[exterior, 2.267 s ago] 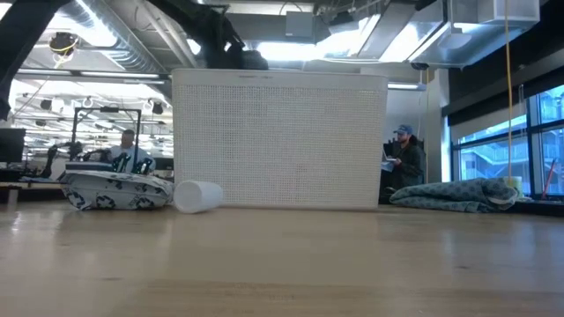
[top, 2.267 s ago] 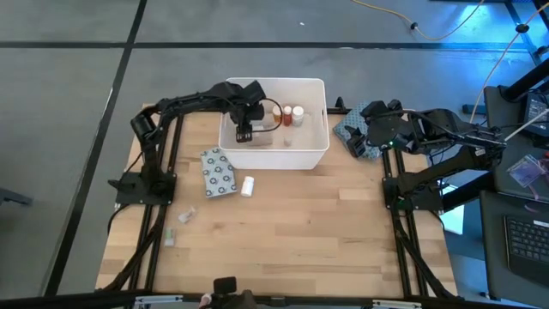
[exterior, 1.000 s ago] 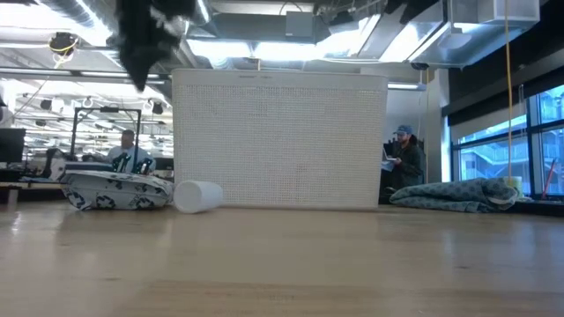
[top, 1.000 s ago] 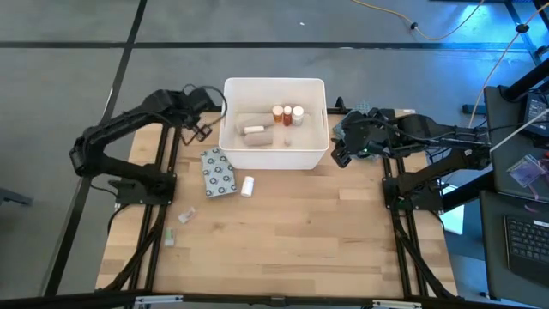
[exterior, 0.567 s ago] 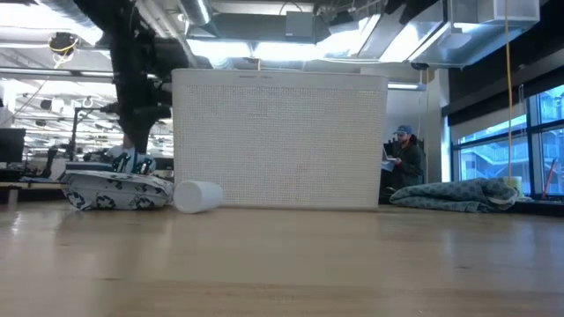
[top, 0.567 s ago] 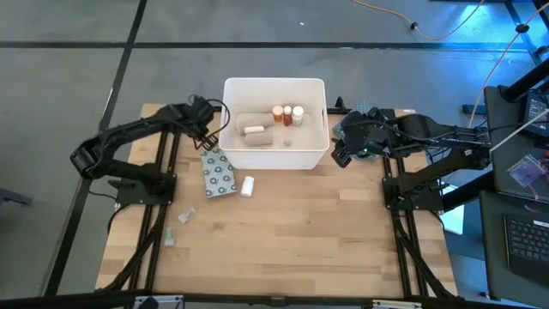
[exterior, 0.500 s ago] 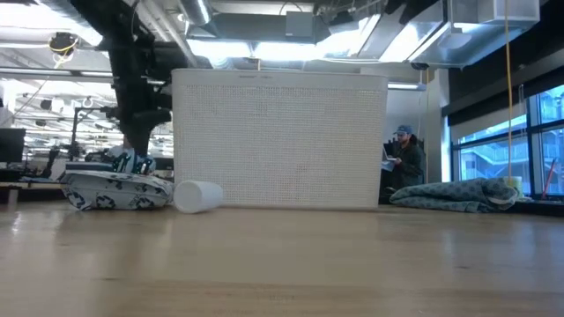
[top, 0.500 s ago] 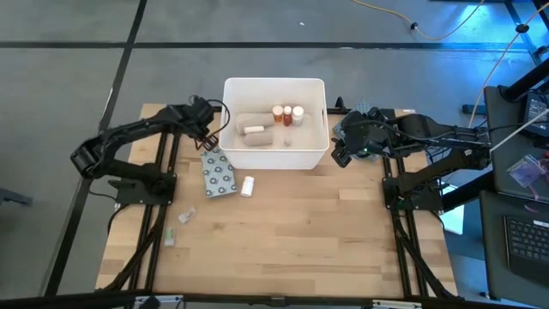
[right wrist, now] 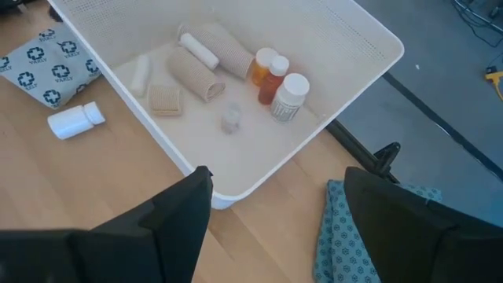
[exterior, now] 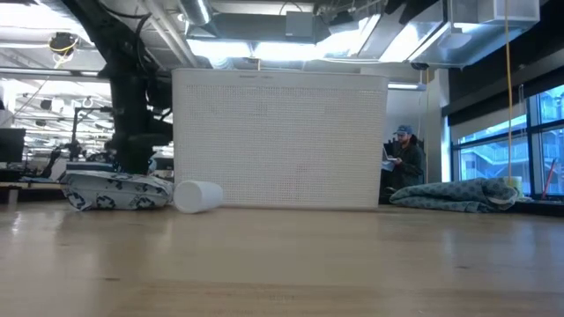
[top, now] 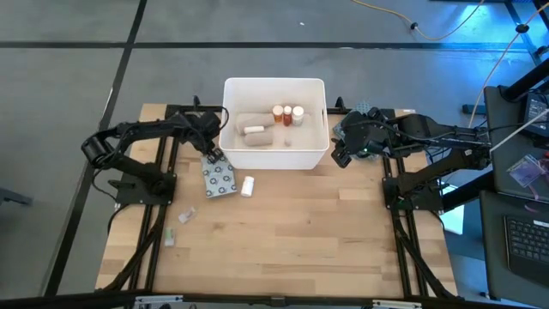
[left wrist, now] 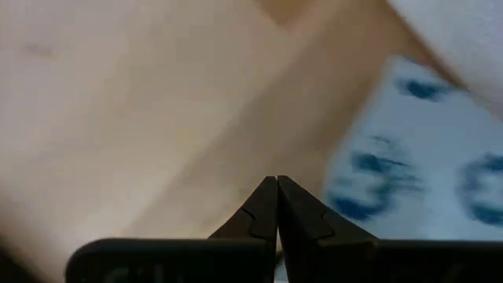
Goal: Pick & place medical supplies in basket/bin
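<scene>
Left claw (top: 215, 158) lowered, shut, over packet (top: 219, 175)

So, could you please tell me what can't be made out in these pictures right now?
- Low view: the large white plastic tub has its wall toward the camera, hiding everything in it.
- Left wrist view: the flat packet with blue dots is blurred and cut off at the edge.
- High view: two small pale items near the left table edge are too small to identify.

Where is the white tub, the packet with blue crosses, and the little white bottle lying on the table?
white tub (top: 276, 159), high view, on its near wall.
packet (top: 220, 179), high view, on its middle.
little white bottle (right wrist: 72, 121), right wrist view, on its body.
</scene>
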